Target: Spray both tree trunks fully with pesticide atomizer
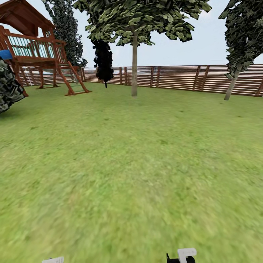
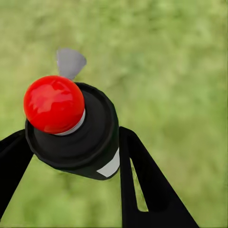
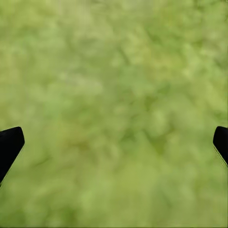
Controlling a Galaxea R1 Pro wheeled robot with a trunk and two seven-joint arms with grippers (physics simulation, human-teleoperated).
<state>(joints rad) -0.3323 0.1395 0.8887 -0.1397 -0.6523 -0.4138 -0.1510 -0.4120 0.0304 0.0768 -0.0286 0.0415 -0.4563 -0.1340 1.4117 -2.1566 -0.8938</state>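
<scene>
Black pesticide atomizer (image 2: 80,137) with a glossy red tip and white band; black fingers (image 2: 152,185); mottled green lawn (image 1: 131,164); reddish-brown slatted fence (image 1: 175,78).

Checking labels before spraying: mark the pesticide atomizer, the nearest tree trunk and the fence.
pesticide atomizer (image 2: 71,130): left wrist view, black body below the red tip.
tree trunk (image 1: 134,65): head view, mid-trunk.
fence (image 1: 175,78): head view, slats.
</scene>
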